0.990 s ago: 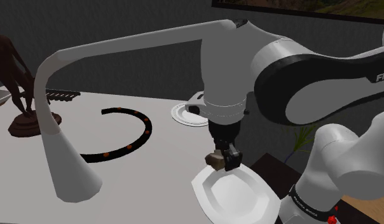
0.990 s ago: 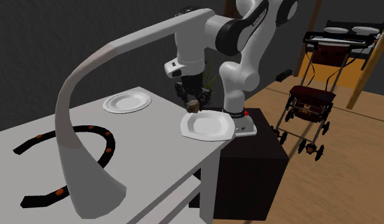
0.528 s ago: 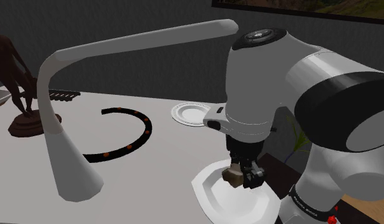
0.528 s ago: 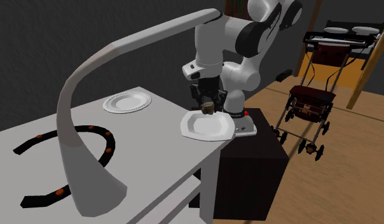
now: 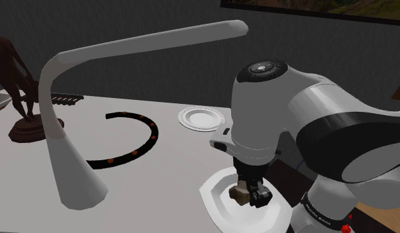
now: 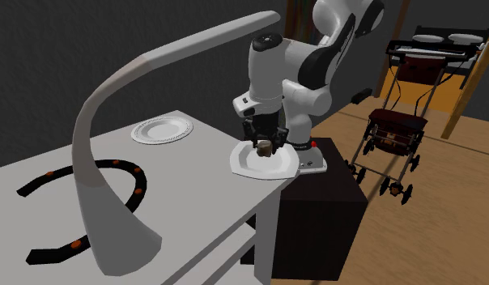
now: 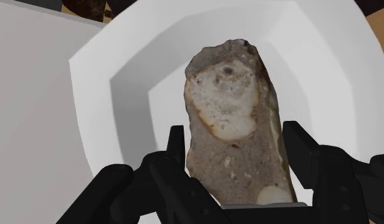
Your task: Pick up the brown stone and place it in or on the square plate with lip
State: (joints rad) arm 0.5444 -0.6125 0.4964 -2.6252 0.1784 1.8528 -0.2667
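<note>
A grey-brown stone (image 7: pixel 232 121) with pale patches is clasped between my black fingers (image 7: pixel 177 146). My gripper (image 7: pixel 234 137) is shut on it, just above the hollow of the white square plate with lip (image 7: pixel 121 89). In the shoulder view the stone (image 5: pixel 240 192) hangs low over the middle of the plate (image 5: pixel 215 198), under the gripper (image 5: pixel 248 195). The second exterior view shows the stone (image 6: pixel 265 146) close above the plate (image 6: pixel 255 168), which lies at the table's corner nearest the stand. Whether the stone touches the plate, I cannot tell.
A tall curved white lamp (image 5: pixel 66 152) arches over the table. A black curved strip with orange dots (image 5: pixel 136 142), a round white plate (image 5: pixel 200 119) and a dark statue (image 5: pixel 20 86) stand further off. A wheeled cart (image 6: pixel 393 138) stands on the floor beyond the stand (image 6: pixel 316 194).
The gripper has carried the stone from the plate's edge to over its middle and has come down closer to it. The jaws have kept their grip.
</note>
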